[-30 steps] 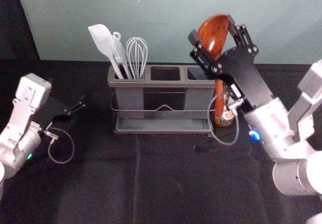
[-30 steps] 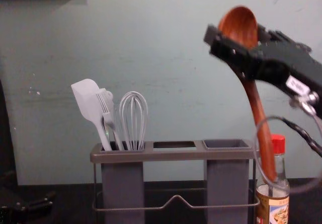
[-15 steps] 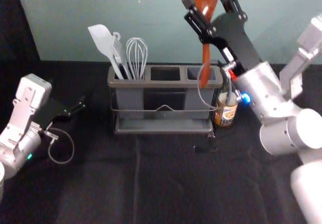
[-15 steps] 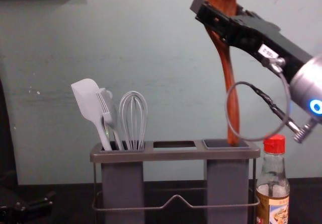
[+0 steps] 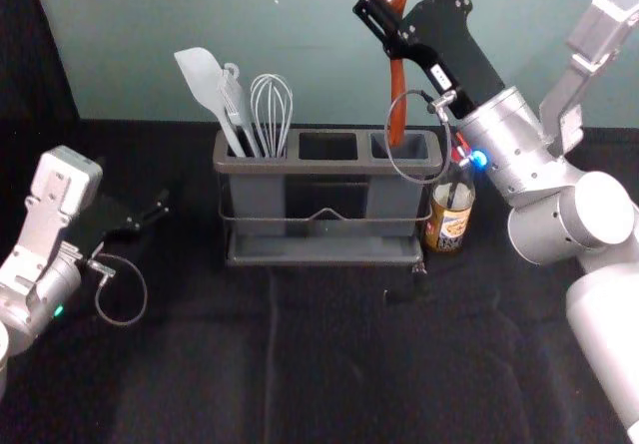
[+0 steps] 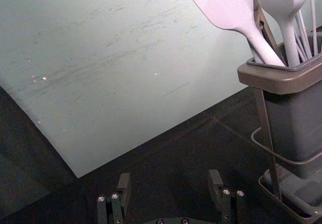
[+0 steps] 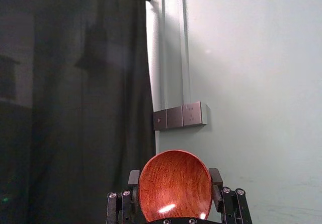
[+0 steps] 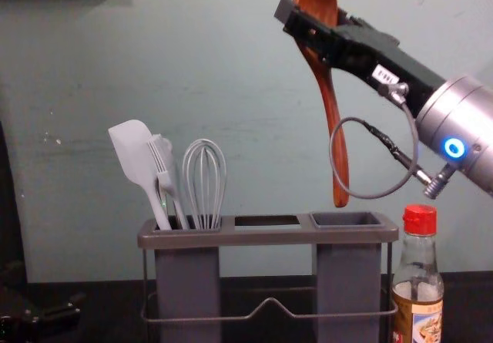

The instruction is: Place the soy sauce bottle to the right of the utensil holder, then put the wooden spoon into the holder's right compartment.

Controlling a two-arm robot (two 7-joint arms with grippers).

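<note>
In the head view, the left gripper (image 5: 150, 217) is parked at the left, well apart from the work, its fingers spread with nothing between them. The soy sauce bottle (image 5: 448, 226) is stood upright just beside the right end of the utensil holder (image 8: 268, 238), so the first placement can be judged done. In the holder's left compartment a spatula (image 8: 132, 152), a brush (image 8: 162, 166) and a whisk (image 8: 203, 175) are held.

Above the right compartment (image 8: 348, 285), the wooden spoon (image 8: 337, 139) is hung bowl up, its bowl pinched between the fingers of the right gripper (image 8: 317, 18). The handle's end is seen just above the rim, slightly tilted.

The insertion step is judged to be in hand. Next, the handle tip should be centred over the opening and lowered well inside before release; if it is misaligned, the rim could be caught.
</note>
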